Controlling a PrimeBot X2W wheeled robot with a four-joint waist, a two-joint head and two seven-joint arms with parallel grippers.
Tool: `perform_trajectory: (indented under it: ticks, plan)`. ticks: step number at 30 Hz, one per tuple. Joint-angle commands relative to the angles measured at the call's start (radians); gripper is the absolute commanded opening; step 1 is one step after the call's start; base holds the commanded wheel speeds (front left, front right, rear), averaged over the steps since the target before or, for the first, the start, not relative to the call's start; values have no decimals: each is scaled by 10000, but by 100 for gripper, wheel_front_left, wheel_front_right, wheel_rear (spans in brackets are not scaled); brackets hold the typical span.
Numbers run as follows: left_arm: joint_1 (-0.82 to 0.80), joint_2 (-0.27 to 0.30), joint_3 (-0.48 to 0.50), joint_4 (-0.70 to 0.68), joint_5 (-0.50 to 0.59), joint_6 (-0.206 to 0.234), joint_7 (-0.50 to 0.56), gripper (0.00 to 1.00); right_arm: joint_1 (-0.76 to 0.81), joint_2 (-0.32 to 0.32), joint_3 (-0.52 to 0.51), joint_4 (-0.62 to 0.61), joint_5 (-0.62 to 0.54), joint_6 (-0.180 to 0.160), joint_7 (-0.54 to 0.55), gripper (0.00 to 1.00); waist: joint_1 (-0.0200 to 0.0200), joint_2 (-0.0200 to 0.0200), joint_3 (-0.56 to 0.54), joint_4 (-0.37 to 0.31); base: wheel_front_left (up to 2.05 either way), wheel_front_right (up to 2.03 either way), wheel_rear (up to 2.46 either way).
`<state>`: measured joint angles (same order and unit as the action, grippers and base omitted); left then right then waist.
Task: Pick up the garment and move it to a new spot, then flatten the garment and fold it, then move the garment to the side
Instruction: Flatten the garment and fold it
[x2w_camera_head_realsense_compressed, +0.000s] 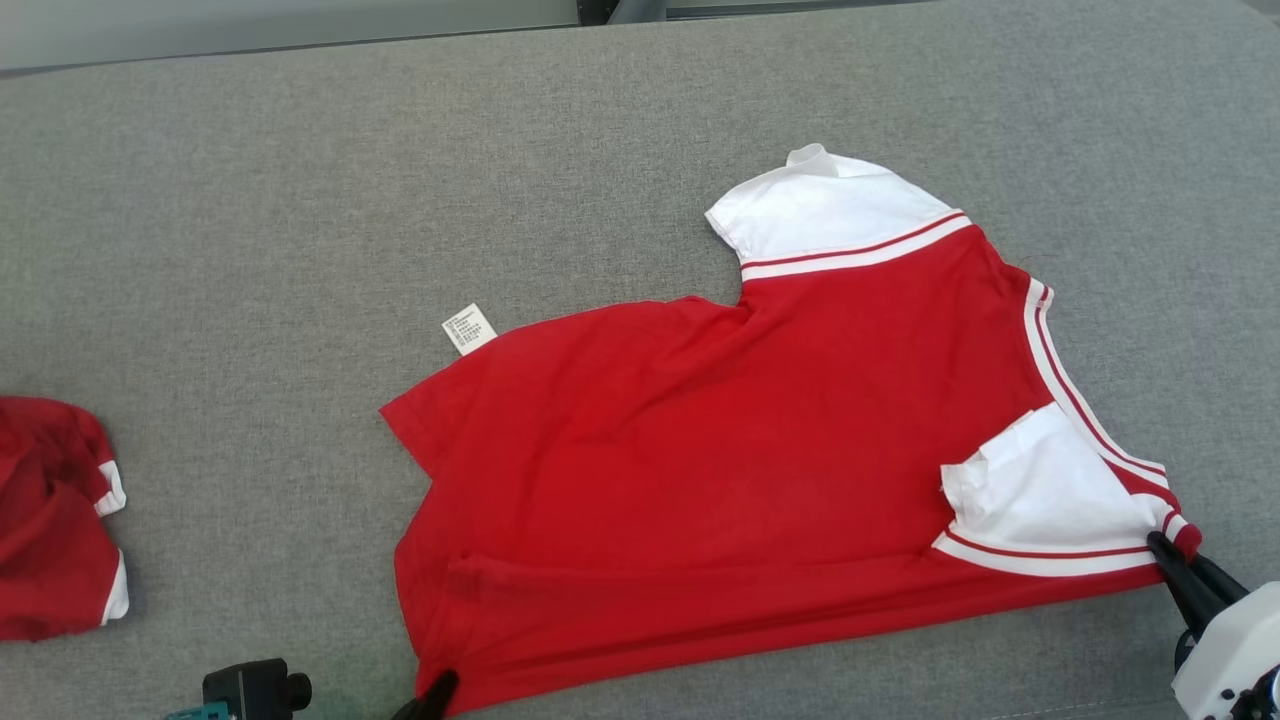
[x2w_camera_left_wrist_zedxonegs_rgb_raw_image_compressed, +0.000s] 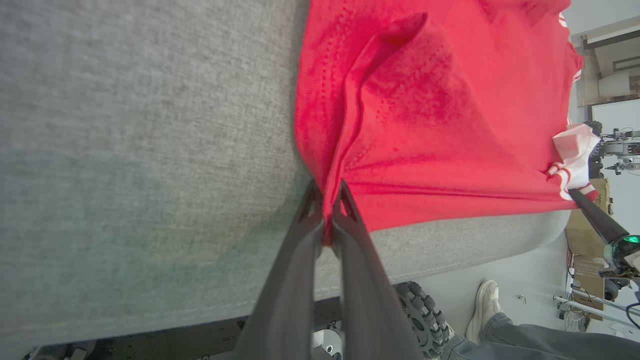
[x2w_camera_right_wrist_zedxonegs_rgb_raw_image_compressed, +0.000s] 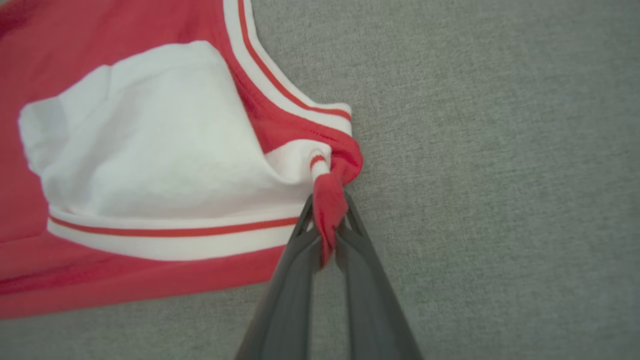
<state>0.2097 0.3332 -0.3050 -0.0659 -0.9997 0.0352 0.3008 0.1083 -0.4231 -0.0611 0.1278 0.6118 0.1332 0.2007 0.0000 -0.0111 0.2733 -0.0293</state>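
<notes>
Your left gripper (x2w_camera_left_wrist_zedxonegs_rgb_raw_image_compressed: 327, 220) and right gripper (x2w_camera_right_wrist_zedxonegs_rgb_raw_image_compressed: 325, 240) each pinch a near corner of the red garment (x2w_camera_head_realsense_compressed: 720, 450) lying on the grey worktop (x2w_camera_head_realsense_compressed: 300, 200); uneven pulling could slip those 2 thin pinches.

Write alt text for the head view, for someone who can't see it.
A red shirt with white sleeves lies spread on a grey surface, its near edge pinched by the left gripper at the hem and the right gripper beside a sleeve. A second red garment lies crumpled at the far left.
</notes>
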Motion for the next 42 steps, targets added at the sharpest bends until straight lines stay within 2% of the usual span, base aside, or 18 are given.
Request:
perform_trajectory:
  ticks: [1,2,3,4,5,7,8,12,16,21,24,29,30,34,37,42]
  plan:
    - [106,57,96,71,63,54,-87,10,92,-96,-61,88,-100,-46,-3,0,0,111,7,-3,0,0,0]
    - [100,32,85,116,109,90,-134,27,67,-110,-19,112,-162,-46,-16,0,0,111,21,-1,0,0,0]
    - [81,14,58,153,142,101,-150,43,40,-121,21,140,-209,-46,-46,12,0,111,33,8,0,0,0]
    - [62,-27,67,170,185,126,-249,89,17,-105,46,163,-234,-46,-80,24,0,111,42,22,0,0,0]
    - [60,-72,85,179,194,150,-293,100,-8,-80,74,182,-263,-44,-100,29,0,111,52,30,0,0,0]
    - [72,-76,53,155,223,136,-307,100,-30,-78,150,193,-307,-34,-117,49,0,111,65,49,0,0,0]
    - [96,-66,63,153,240,155,-343,100,-31,-117,173,198,-348,-34,-129,99,0,111,69,58,0,0,0]
    - [245,172,301,-49,429,310,-553,100,-6,-299,83,-1,-474,-32,-55,100,0,111,39,64,0,0,0]
    - [43,606,728,-719,465,454,-561,100,-448,-576,-307,-835,-338,-32,14,100,0,111,139,78,0,0,0]
    - [-1539,1237,1016,-1112,643,616,127,100,-1996,-1126,-116,-1625,-764,-32,623,100,0,111,779,218,0,0,0]
    - [-3051,1416,811,-604,900,591,671,100,-3483,-1286,432,-1601,-1132,-32,1032,100,0,111,1394,448,0,0,0]
    - [-5332,1112,423,808,1133,451,1099,100,-6324,-1343,1989,-651,-1797,-32,1541,100,0,111,2408,747,0,0,0]
    - [-5658,1023,323,1046,1157,383,1130,100,-6861,-1452,2390,-351,-1998,-32,1611,100,0,111,2564,813,0,0,0]
    - [-6612,885,-107,1807,1345,-29,1340,100,-8745,-1148,3495,913,-2075,-32,1778,100,0,111,3027,1124,0,0,0]
    - [-7100,629,-498,2191,1423,-391,1469,100,-9691,-1226,4225,1818,-2090,-32,1809,100,0,111,3167,1438,0,0,0]
    - [-7614,341,-712,2380,1289,-752,1482,100,-10584,-1366,4986,2777,-1775,-32,1597,100,0,111,3163,1743,0,0,0]
